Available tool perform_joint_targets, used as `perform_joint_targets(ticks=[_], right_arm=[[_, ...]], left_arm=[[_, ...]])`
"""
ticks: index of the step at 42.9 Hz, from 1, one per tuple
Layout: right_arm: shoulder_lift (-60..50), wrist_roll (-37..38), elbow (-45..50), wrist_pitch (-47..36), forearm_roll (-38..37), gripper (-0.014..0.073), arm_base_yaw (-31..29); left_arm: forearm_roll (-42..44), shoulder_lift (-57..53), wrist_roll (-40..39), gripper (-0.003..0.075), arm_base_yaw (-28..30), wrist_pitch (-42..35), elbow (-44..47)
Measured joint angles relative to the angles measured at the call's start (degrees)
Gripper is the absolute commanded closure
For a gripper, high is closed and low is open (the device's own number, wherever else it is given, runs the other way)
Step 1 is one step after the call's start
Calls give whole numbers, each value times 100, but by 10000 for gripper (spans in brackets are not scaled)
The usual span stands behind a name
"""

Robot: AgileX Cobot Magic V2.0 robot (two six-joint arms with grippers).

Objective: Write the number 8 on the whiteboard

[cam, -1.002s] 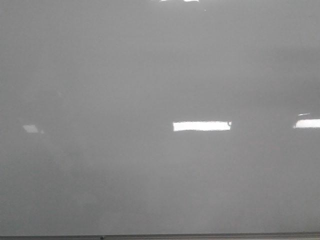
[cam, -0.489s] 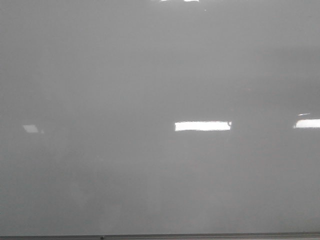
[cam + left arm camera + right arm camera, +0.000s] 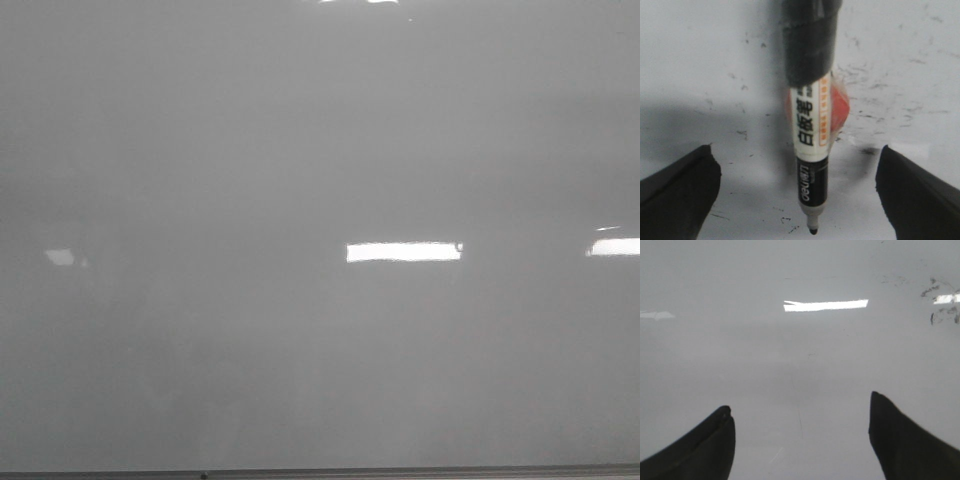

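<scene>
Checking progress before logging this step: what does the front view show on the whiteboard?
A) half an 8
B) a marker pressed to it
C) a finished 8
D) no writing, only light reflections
D: the whiteboard is bare grey in the front view, with only bright reflections and no 8.

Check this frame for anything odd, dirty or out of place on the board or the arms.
The whiteboard is peppered with small black ink specks and smudges in the left wrist view, and more smears show in the right wrist view. The marker hangs uncapped between the left gripper's wide-apart fingers, touching neither. No 8 is visible.
</scene>
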Motion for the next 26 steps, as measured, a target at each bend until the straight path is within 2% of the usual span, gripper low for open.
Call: perform_joint_targets(ticks=[3,6,13,18,21,26], right_arm=[[0,0,0,0,0,18,0],[0,0,0,0,0,18,0],[0,0,0,0,0,18,0],[0,0,0,0,0,18,0],[0,0,0,0,0,18,0],[0,0,0,0,0,18,0]], left_arm=[[0,110,0,146,0,-10,0],[0,160,0,241,0,-34,0],[9,160,0,526,0,-142,0],[108,160,0,680,0,-150,0],[133,160,0,739,0,-122,0],[160,42,0,741,0,309,-87]])
